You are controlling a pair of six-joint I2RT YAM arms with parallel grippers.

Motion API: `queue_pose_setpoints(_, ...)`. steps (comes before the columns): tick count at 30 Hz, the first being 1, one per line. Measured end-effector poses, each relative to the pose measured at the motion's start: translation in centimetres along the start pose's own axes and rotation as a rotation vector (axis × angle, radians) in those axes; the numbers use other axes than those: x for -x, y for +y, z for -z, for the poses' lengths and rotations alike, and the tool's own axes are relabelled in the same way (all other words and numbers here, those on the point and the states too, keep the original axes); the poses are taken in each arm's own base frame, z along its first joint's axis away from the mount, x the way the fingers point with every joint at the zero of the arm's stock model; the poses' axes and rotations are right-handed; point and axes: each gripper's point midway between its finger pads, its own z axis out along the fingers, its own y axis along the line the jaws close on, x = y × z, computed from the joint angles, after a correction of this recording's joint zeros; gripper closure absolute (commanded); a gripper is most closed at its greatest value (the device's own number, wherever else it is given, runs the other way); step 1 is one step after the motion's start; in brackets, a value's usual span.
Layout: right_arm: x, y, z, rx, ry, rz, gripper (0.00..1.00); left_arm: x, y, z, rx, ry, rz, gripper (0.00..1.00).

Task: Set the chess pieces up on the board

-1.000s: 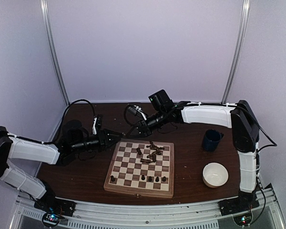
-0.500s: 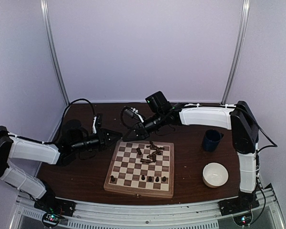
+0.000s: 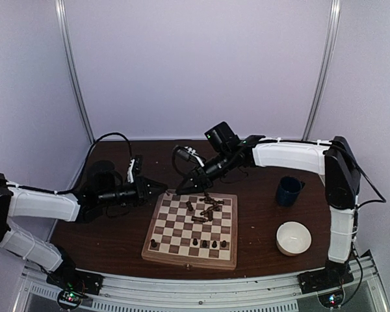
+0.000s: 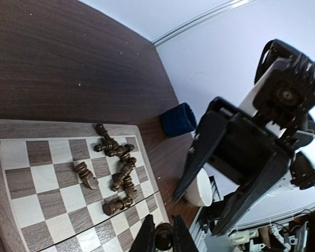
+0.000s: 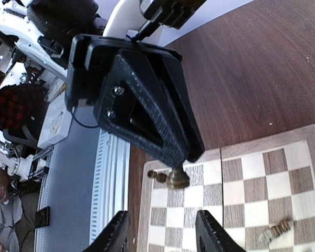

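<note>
The board [image 3: 161,234] lies mid-table, with its checkered squares also in the left wrist view [image 4: 37,184] and the right wrist view [image 5: 241,199]. Several dark chess pieces lie in a heap [image 3: 205,208] [image 4: 115,163] near its far side. Others stand in its near row [image 3: 210,244]. My left gripper [image 3: 166,188] [image 4: 163,239] is shut on one dark piece [image 4: 164,236] [image 5: 177,178] above the board's far left corner. My right gripper [image 3: 181,188] [image 5: 163,216] faces it closely, open, with nothing between its fingers [image 5: 115,233].
A dark blue cup [image 3: 288,190] [image 4: 177,118] and a white bowl [image 3: 293,237] [image 4: 202,189] stand on the table right of the board. Both arms crowd the board's far left corner. Cables hang behind the grippers.
The left gripper has shut on the piece and the right gripper has opened off it. The right gripper has drawn back to the right, away from the left gripper.
</note>
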Motion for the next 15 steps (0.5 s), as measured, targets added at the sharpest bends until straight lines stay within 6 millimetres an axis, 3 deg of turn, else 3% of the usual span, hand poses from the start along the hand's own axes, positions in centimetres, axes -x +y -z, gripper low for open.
queue_pose_setpoints(2,-0.3,0.4,2.0,-0.023,0.004,0.022,0.52,-0.4,-0.3,0.0,0.046,0.033,-0.055,0.95)
queue_pose_setpoints(6,-0.1,0.4,7.6,-0.114,-0.022,0.086,0.51,-1.6,-3.5,-0.4,0.097,0.106,-0.269,0.94)
queue_pose_setpoints(9,-1.1,-0.4,11.5,-0.217,-0.025,0.125,0.50,-3.3,-5.1,-0.8,0.138,0.178,-0.426,0.94)
queue_pose_setpoints(12,-3.8,-1.5,13.7,-0.320,0.004,0.140,0.42,-5.7,-4.7,-1.1,0.193,0.269,-0.546,0.94)
queue_pose_setpoints(15,-7.6,-2.4,14.9,-0.413,0.043,0.145,0.41,-8.7,-2.6,-1.6,0.269,0.388,-0.639,0.95)
